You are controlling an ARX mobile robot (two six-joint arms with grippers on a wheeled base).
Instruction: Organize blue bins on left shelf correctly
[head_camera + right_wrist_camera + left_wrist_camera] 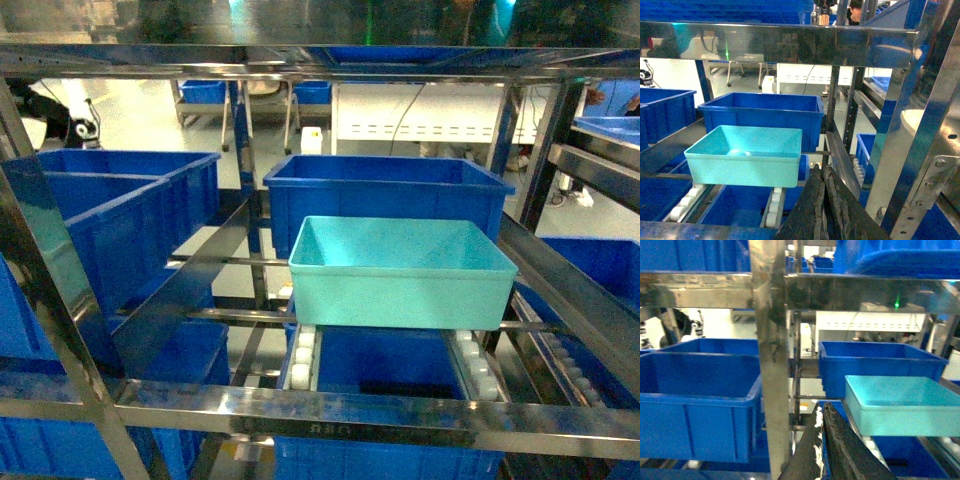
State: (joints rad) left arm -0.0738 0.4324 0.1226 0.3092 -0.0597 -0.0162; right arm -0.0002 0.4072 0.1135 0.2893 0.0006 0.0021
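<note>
A shallow tub point(400, 270) sits on the roller tracks point(303, 360) of the shelf rack point(330, 415), directly in front of a deeper bin point(385, 195) on the same level. To the left, past an upright point(772, 365), two more bins point(120, 215) stand one behind the other. Another bin point(385, 375) lies on the level below the tub. Further bins point(605, 265) sit to the right.
</note>
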